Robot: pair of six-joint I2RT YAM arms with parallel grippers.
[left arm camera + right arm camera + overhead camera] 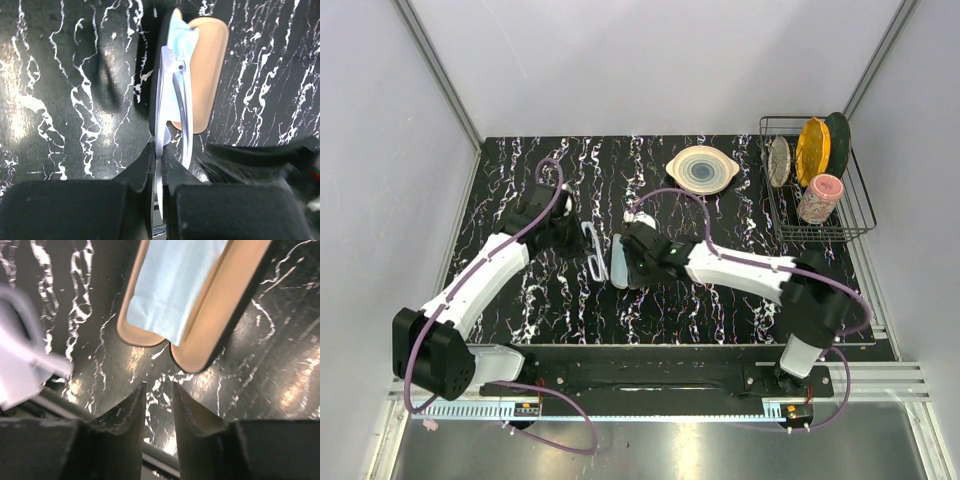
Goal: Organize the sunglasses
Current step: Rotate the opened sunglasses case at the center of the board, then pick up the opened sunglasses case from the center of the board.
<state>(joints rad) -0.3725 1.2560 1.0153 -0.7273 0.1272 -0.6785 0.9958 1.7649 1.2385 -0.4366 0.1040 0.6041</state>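
Observation:
The sunglasses [172,100], thin and whitish-silver, hang edge-on from my left gripper [160,150], which is shut on their frame. In the top view they [592,250] are a pale loop just right of that gripper [575,238]. Just right of them lies the open black case [207,75] with tan lining, a light blue cloth [181,40] inside it. My right gripper [159,392] hovers just short of the case's near end [220,325], open a little with nothing between its fingers. The cloth [175,285] fills one half. The sunglasses [20,350] blur at the left edge.
A cream plate [701,168] sits at the back of the black marbled table. A wire dish rack [860,215] at the back right holds plates and a pink cup [819,198]. Both arms meet near the table's middle.

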